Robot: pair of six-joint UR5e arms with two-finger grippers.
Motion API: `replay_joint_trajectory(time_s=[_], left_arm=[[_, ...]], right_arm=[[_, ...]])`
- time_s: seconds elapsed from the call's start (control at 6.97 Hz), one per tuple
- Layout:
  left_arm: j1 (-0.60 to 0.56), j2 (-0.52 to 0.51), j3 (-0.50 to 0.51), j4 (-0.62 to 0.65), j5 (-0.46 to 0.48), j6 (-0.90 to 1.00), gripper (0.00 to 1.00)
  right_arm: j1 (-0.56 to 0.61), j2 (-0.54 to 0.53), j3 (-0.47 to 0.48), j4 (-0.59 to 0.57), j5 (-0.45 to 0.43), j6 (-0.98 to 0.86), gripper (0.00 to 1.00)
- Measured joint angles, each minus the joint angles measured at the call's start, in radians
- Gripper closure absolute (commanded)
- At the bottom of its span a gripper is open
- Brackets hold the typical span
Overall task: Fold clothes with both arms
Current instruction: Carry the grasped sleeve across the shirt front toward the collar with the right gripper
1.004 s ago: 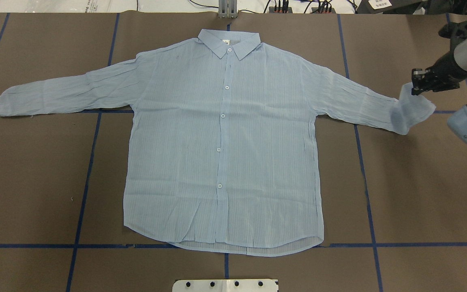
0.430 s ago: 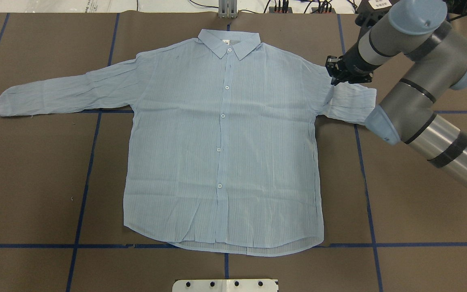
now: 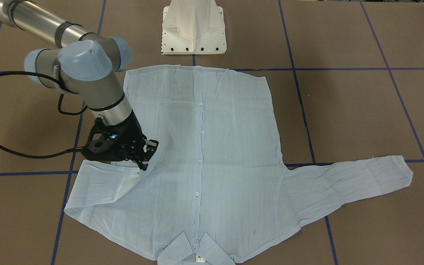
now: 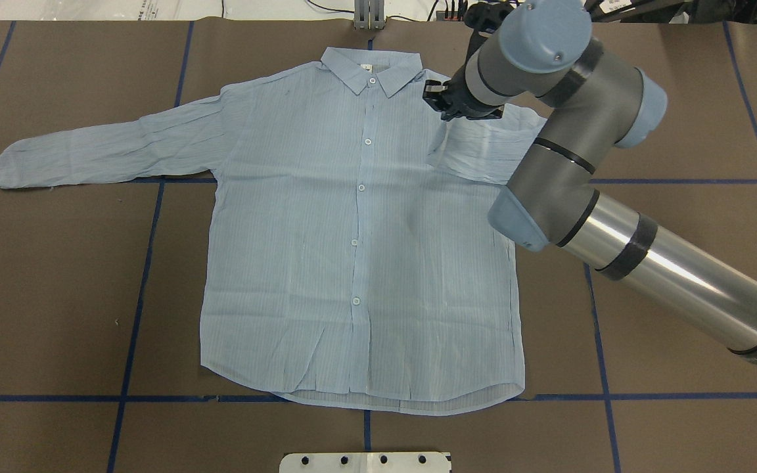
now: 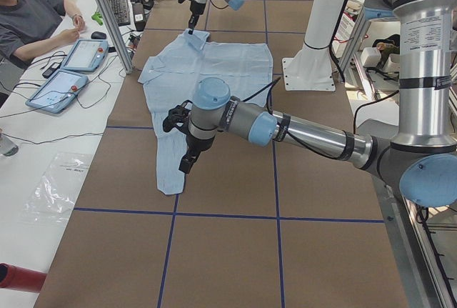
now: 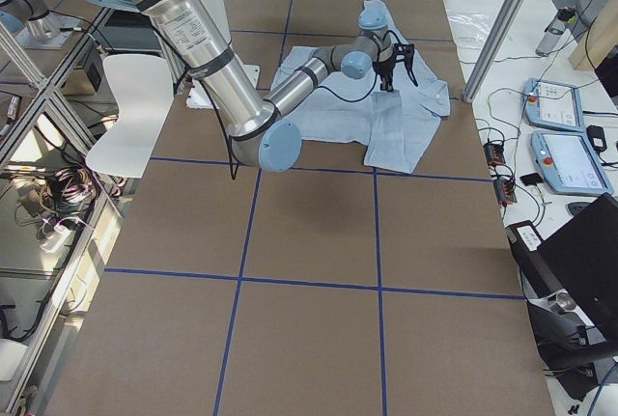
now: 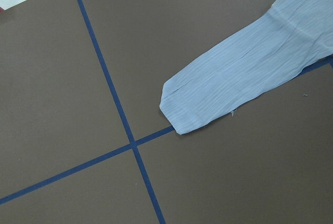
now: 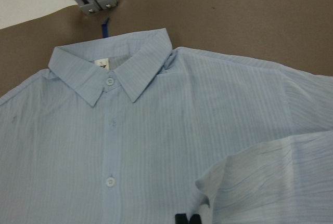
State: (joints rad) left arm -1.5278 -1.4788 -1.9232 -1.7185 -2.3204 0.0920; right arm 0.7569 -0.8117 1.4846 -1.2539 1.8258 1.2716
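Sleeve cuff [image 4: 458, 146] sits clamped in right jaws above shirt [image 4: 326, 230] shoulder; left jaws, open and empty.

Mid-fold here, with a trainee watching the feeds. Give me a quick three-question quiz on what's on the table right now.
1. True or false: both sleeves of the shirt lie stretched out flat to the sides.
2. What does the right gripper hold? A) the collar B) a sleeve end C) the bottom hem
3. Fill in: the other sleeve ends near a crossing of ___ lines on the table.
Key: 1 false, one sleeve is doubled back onto the shirt's body; 2 B; 3 blue.
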Motion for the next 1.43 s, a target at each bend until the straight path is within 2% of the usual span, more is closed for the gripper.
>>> replay_joint_trajectory(time_s=[0.57,1.15,1.29,1.43], left_arm=[[0.000,0.000,0.003,-0.001,-0.025,0.000,0.00],[0.000,0.000,0.006,-0.002,-0.025,0.000,0.00],[0.000,0.000,0.007,-0.002,-0.025,0.000,0.00],[0.000,0.000,0.008,-0.002,-0.025,0.000,0.00]], right_arm=[[-0.166,0.179,-0.212,0.163,-0.161,-0.002,1.00],[-0.259,0.274,-0.314,0.183,-0.264,-0.002,1.00],[-0.273,0.285,-0.325,0.184,-0.276,-0.002,0.42],[-0.283,0.292,-0.334,0.184,-0.285,-0.001,0.00]])
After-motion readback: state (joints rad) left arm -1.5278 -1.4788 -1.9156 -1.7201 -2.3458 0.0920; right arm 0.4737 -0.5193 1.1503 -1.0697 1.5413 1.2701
